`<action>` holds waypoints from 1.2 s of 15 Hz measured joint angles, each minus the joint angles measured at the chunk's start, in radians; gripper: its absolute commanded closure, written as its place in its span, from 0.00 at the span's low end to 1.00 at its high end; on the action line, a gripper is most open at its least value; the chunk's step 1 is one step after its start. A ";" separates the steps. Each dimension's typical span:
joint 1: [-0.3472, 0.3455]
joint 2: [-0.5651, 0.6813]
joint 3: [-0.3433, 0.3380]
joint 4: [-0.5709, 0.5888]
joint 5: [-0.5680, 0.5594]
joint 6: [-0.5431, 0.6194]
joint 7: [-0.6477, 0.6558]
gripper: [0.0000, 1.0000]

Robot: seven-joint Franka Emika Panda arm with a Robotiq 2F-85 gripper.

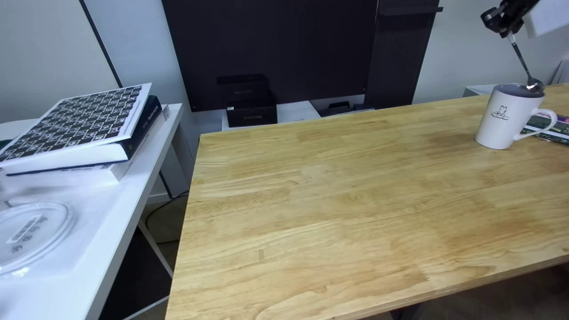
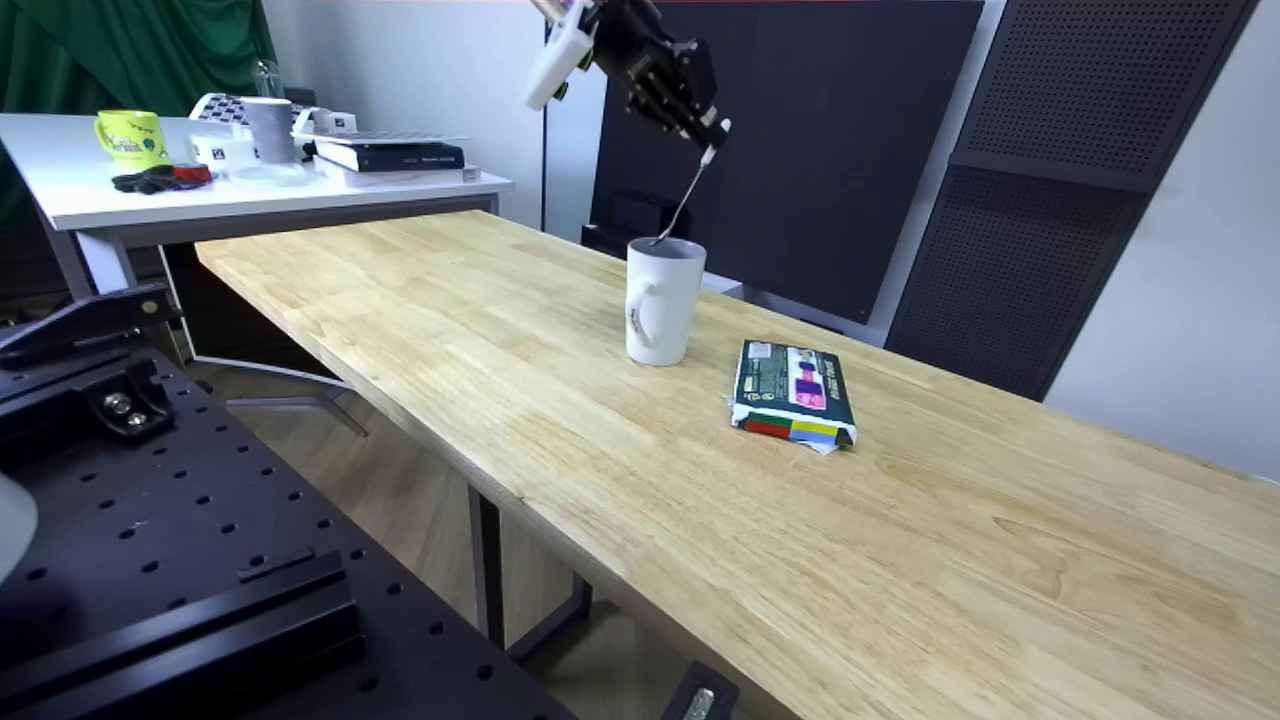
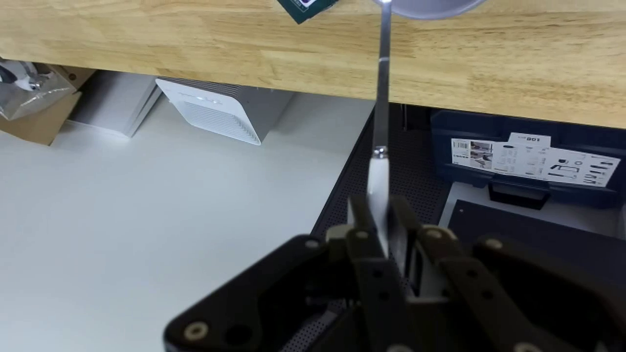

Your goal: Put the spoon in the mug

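One black claw is pinching slim silvery metal spoon by handle over white ceramic mug, presumably aiming bowl-first.

We see the mug in white, with small dark print on its side and a greyish inside. At the mug's mouth, the spoon shows us silvery metal, white toward its upper end; above the mug, the gripper is black. Beneath the mug, the tabletop is pale yellow wood streaked with browner grain. Beside the mug we make out a packet, dark green with pink and white patches, its edge in blocks of red, green, yellow and blue. Well apart from the mug, we note a book stack topped in a black-and-white pattern and a yellow-green cup.
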 measured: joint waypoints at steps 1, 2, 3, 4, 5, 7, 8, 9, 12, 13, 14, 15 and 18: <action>-0.008 0.000 0.009 -0.004 -0.020 -0.001 0.024 0.96; -0.016 0.000 0.018 -0.008 -0.042 -0.001 0.053 0.96; -0.024 0.000 0.025 -0.011 -0.065 0.000 0.083 0.96; -0.031 0.000 0.032 -0.014 -0.086 0.000 0.113 0.96; -0.038 0.000 0.038 -0.017 -0.106 0.000 0.143 0.96; -0.051 0.000 0.050 -0.025 -0.143 0.000 0.198 0.96; -0.057 0.000 0.056 -0.029 -0.161 0.000 0.223 0.96; -0.062 0.001 0.061 -0.032 -0.178 0.000 0.248 0.96; -0.071 0.004 0.075 -0.043 -0.239 -0.007 0.326 0.96; -0.072 0.006 0.080 -0.048 -0.260 -0.014 0.352 0.96; -0.072 0.008 0.086 -0.053 -0.278 -0.025 0.376 0.96; -0.072 0.011 0.092 -0.058 -0.293 -0.034 0.396 0.96; -0.072 0.019 0.111 -0.077 -0.320 -0.060 0.440 0.96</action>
